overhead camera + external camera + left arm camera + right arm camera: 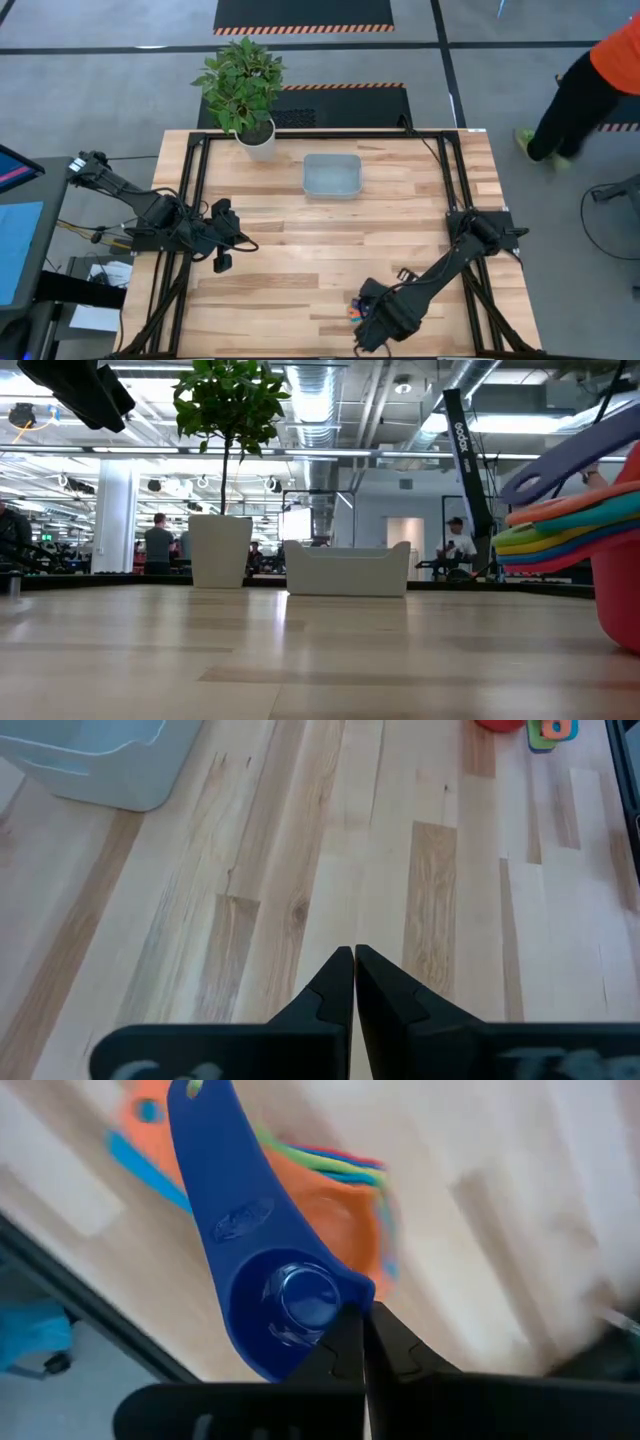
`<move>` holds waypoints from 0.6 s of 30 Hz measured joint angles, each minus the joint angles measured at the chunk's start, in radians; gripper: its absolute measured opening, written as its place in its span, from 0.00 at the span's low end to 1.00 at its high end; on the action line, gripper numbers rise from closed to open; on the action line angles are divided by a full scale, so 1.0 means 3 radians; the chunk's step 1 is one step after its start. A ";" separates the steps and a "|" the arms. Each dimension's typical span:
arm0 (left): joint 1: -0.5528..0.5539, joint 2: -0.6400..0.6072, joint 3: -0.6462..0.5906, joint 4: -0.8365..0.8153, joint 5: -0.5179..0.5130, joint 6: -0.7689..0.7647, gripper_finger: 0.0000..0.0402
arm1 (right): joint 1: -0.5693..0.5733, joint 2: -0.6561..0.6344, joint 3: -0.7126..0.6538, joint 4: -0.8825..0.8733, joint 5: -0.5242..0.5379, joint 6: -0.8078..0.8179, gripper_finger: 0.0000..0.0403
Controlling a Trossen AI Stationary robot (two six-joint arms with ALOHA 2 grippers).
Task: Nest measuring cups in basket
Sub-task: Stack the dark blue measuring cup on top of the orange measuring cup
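Note:
The measuring cups (330,1190) sit nested in one stack near the table's near edge, right of centre (353,307). In the low view the stack (575,525) rests in the big red cup (620,595). The dark blue cup (250,1230) is on top, its handle slanting downward (565,455). My right gripper (362,1318) is shut on it. The pale translucent basket (332,175) stands on the far middle of the table (347,570) (90,760). My left gripper (354,952) is shut and hovers at the table's left side (222,262). My right gripper pinches the dark blue cup at its bowl rim (352,1292), on the side opposite the handle. One finger (335,1342) looks to be inside the bowl and the other outside. The cup is tilted, bowl end raised over the stack; whether its handle still touches the stack is unclear.
A white pot with a green plant (255,135) stands at the far edge, left of the basket. Bare wood lies between the stack and the basket. Dark frame rails (195,200) run along the table's sides. A person (600,80) walks beyond the far right corner.

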 joint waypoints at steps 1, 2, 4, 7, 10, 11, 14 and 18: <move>-0.0001 0.0000 0.0000 0.0001 0.0001 -0.0007 0.00 | 0.0000 -0.0077 -0.0066 -0.0010 0.0000 0.0036 0.01; 0.0000 0.0001 0.0000 0.0001 0.0001 -0.0013 0.00 | 0.0000 -0.0155 -0.0137 -0.0015 0.0001 0.0048 0.01; 0.0000 0.0001 0.0000 0.0000 0.0001 -0.0017 0.00 | 0.0006 -0.0281 -0.0248 -0.0005 0.0011 0.0039 0.01; -0.0001 0.0000 0.0000 0.0001 0.0001 -0.0022 0.00 | 0.0006 -0.0387 -0.0381 0.0020 0.0091 -0.0090 0.01; -0.0001 0.0001 0.0000 0.0001 0.0001 -0.0034 0.00 | 0.0001 -0.0527 -0.0580 0.0267 0.0195 -0.0289 0.01; 0.0000 0.0000 0.0000 0.0001 0.0001 -0.0040 0.00 | 0.0000 -0.0578 -0.0658 0.0387 0.0204 -0.0341 0.01; -0.0001 0.0000 0.0000 0.0000 0.0001 -0.0043 0.00 | 0.0000 -0.0739 -0.0922 0.0660 0.0212 -0.0387 0.01; -0.0001 0.0001 0.0000 0.0001 0.0001 -0.0046 0.00 | 0.0007 -0.0979 -0.1286 0.0942 0.0205 -0.0422 0.01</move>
